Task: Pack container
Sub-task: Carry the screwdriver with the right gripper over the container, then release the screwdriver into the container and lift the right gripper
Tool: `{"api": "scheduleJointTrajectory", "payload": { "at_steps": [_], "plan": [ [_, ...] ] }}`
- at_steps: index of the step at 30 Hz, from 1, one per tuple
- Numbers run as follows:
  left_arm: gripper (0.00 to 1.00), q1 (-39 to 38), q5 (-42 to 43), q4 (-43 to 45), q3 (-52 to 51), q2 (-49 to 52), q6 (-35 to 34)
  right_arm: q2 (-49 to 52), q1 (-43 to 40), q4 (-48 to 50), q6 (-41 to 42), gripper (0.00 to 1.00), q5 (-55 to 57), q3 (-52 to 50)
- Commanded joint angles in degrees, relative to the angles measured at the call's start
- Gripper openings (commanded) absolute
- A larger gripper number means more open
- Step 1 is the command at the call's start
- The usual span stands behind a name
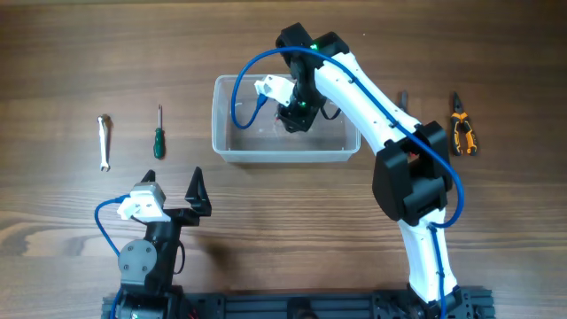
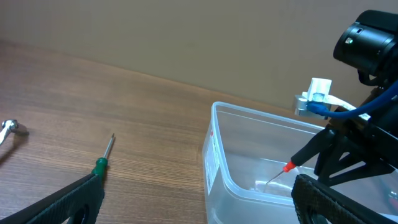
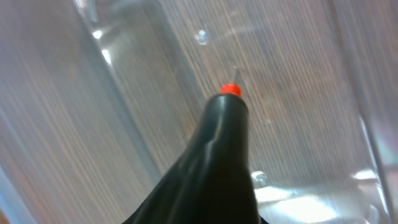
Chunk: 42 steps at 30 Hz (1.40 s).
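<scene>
The clear plastic container (image 1: 283, 158) stands at the table's middle back; it also shows in the left wrist view (image 2: 249, 186) and the right wrist view (image 3: 124, 93). My right gripper (image 1: 297, 111) is lowered inside it, shut on a black-handled screwdriver (image 3: 224, 137) with a red collar (image 2: 289, 167). The screwdriver's thin shaft points down at the container floor. My left gripper (image 1: 173, 190) is open and empty near the front left; in the left wrist view (image 2: 199, 202) it faces the container's left wall.
A green-handled screwdriver (image 1: 158, 137) (image 2: 99, 167) and a silver wrench (image 1: 104, 142) (image 2: 9, 130) lie left of the container. Orange-and-black pliers (image 1: 461, 133) lie at the right, with a red-handled tool (image 1: 401, 99) partly hidden by the right arm.
</scene>
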Motion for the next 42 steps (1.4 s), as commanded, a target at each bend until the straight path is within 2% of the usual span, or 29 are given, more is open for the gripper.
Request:
{"api": "scheduleJointTrajectory", "payload": {
  "at_steps": [1,8,18,22,24,27,29,33,38,42],
  "plan": [
    [1.00,0.31,0.68,0.17,-0.28,-0.37,0.52,0.44,-0.09,-0.57,2.80,0.24,6.27,-0.22],
    [1.00,0.31,0.68,0.17,-0.28,-0.37,0.52,-1.81,-0.33,-2.16,4.11,0.26,12.79,2.84],
    [1.00,0.31,0.68,0.17,-0.28,-0.37,0.52,-10.16,-0.85,-3.85,5.79,0.38,18.21,10.67],
    [1.00,0.31,0.68,0.17,-0.28,-0.37,0.52,-14.29,-1.27,-4.22,7.91,0.56,19.93,14.75],
    [1.00,0.31,0.68,0.17,-0.28,-0.37,0.52,-17.51,-2.60,-4.33,10.12,0.74,20.39,15.61],
    [1.00,0.31,0.68,0.17,-0.28,-0.37,0.52,-21.20,-5.70,-5.46,13.29,0.86,20.59,15.61],
    [1.00,0.31,0.68,0.17,-0.28,-0.37,0.52,-24.37,-10.32,-7.76,15.17,1.00,20.85,15.61],
    [1.00,0.31,0.68,0.17,-0.28,-0.37,0.52,-27.58,-19.26,-12.61,17.79,1.00,20.90,15.61],
    [1.00,0.31,0.68,0.17,-0.28,-0.37,0.52,-27.91,-29.33,-17.55,19.61,1.00,12.22,14.82],
    [1.00,0.31,0.68,0.17,-0.28,-0.37,0.52,-27.82,-36.35,-15.69,22.36,1.00,12.28,9.35]
  ]
}}
